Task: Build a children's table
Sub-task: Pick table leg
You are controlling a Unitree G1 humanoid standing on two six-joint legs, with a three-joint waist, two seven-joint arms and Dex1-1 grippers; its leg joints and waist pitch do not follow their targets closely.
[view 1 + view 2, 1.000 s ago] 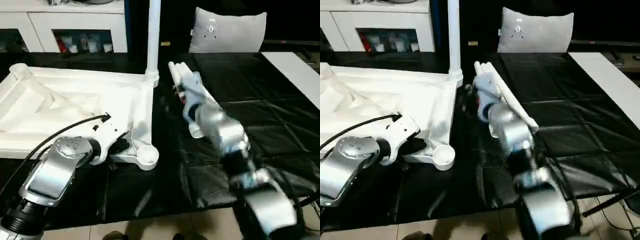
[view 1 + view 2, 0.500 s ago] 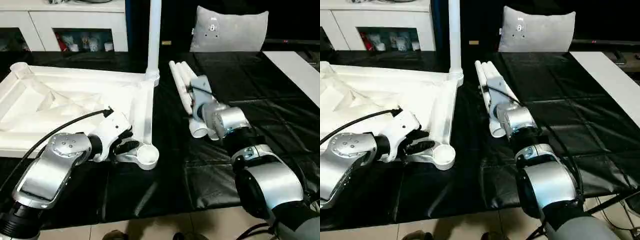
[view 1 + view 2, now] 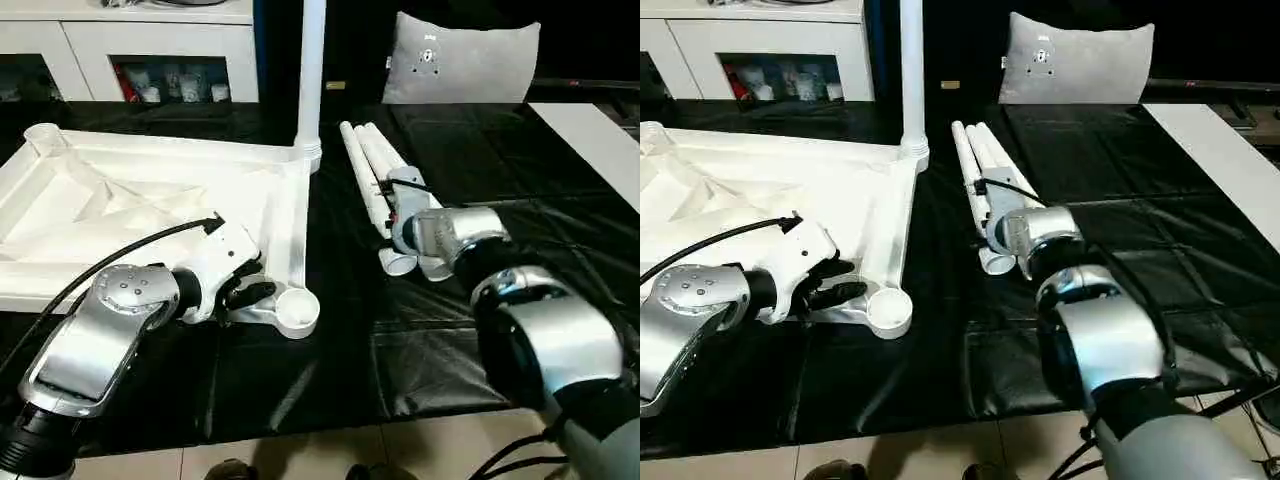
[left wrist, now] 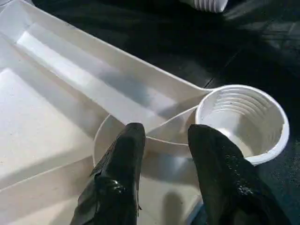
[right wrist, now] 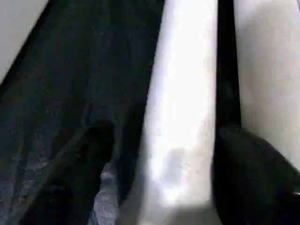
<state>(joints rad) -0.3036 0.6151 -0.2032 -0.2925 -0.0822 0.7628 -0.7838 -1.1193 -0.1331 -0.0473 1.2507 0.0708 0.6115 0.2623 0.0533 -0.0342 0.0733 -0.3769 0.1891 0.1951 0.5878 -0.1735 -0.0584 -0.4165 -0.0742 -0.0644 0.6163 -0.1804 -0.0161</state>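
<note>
Right wrist view: right gripper spread open, one black finger to each side of a loose leg, not yet closed on it. Head views: three loose legs laid side by side on black sheeting, close together, just beside the tabletop's right edge; gripper set near their wide ends. Risk judged: smooth round tubes likely to roll or slip out of a two-finger pinch; neighbouring legs, lying close, likely to be nudged aside or caught along with the chosen one. Tabletop placed underside up at centre-left; one leg already upright in the far right corner socket. Left gripper parted above the thin rib beside the near corner socket, the rib running across from one finger to the other; firm clamping not confirmable. Risk judged: tabletop liable to slide on the glossy sheeting if that hold failed. Materials: hard white plastic throughout, matt to faintly shiny; legs long, tapered, hollow; socket a round cup with ridged inner wall; underside ribbed. Sheeting black, glossy, creased. Grey cushion at rear.
</note>
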